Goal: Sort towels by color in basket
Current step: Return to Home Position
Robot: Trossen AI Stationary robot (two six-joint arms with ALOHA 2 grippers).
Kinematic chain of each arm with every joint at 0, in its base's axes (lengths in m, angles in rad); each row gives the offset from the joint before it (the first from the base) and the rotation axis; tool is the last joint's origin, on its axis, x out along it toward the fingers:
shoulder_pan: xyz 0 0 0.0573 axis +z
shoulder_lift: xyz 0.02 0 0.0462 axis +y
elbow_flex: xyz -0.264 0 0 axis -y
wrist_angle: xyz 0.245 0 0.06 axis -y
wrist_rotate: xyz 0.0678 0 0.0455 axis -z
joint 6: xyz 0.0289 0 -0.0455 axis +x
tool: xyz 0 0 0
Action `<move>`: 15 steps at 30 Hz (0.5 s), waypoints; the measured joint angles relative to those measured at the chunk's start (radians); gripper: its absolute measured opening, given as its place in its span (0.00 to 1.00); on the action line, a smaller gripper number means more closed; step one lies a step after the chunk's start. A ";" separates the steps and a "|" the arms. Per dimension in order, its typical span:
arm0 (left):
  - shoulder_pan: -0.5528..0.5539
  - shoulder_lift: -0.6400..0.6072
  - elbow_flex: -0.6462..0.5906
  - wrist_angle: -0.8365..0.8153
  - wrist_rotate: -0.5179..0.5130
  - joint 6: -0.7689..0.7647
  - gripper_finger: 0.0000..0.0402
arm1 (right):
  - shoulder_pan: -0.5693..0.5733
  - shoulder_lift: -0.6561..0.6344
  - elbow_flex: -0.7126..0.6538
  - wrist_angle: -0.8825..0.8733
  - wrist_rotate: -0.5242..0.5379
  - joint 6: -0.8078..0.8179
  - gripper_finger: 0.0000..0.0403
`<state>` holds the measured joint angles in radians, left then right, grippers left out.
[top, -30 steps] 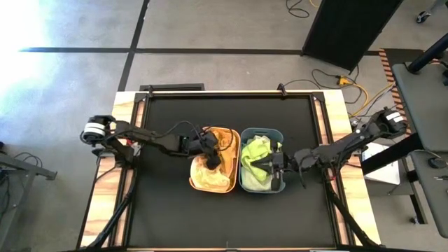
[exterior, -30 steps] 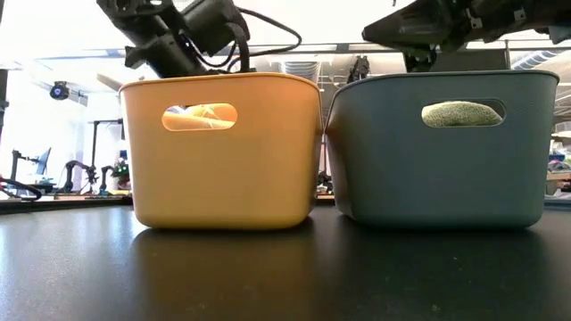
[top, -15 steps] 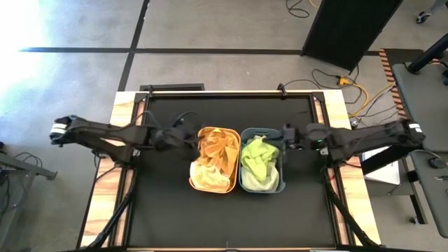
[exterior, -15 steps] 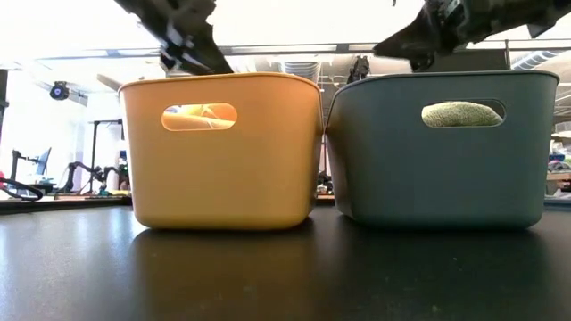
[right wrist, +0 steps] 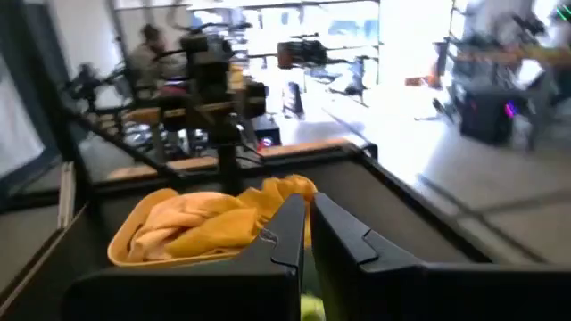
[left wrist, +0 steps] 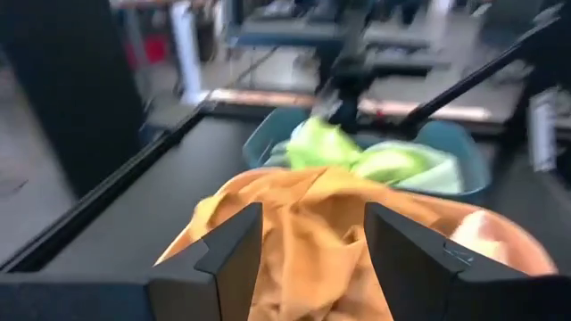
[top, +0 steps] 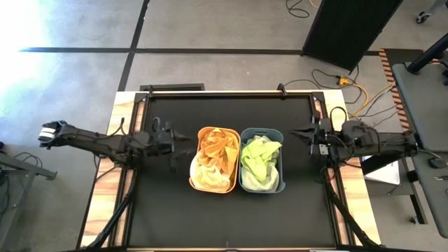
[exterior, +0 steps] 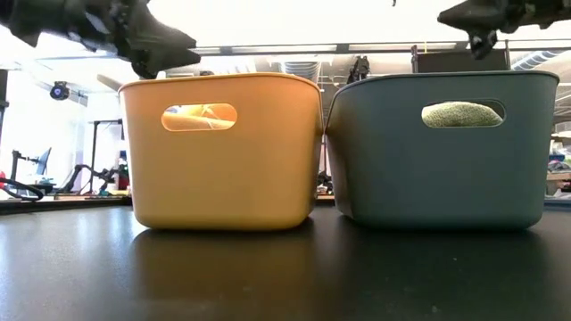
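while the left gripper (top: 179, 144) is hovering just beside the orange bin (exterior: 223, 169) with its fingers apart, the right gripper (top: 299, 134) is hovering near the blue bin (exterior: 437, 169) with its fingers together. the orange and yellow towels (top: 213, 150) are lying in the orange bin, the green towels (top: 259, 157) in the blue bin.

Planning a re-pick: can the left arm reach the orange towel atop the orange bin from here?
Probably yes: the left gripper is open beside the orange bin, the orange towel lies uncovered on top, nothing between.
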<state>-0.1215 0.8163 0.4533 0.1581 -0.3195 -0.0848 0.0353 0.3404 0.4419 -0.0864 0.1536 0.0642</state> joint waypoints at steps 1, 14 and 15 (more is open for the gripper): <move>0.000 -0.019 -0.035 0.052 0.019 0.014 0.45 | 0.000 -0.017 0.000 -0.040 0.032 0.004 0.03; 0.000 -0.187 -0.285 0.326 0.100 0.097 0.45 | 0.001 -0.120 -0.179 0.073 -0.177 -0.061 0.03; 0.000 -0.199 -0.298 0.330 0.100 0.094 0.45 | 0.001 -0.139 -0.204 0.097 -0.179 -0.074 0.03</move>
<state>-0.1211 0.6176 0.1554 0.4885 -0.2195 0.0096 0.0368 0.2009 0.2375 0.0107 -0.0252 -0.0096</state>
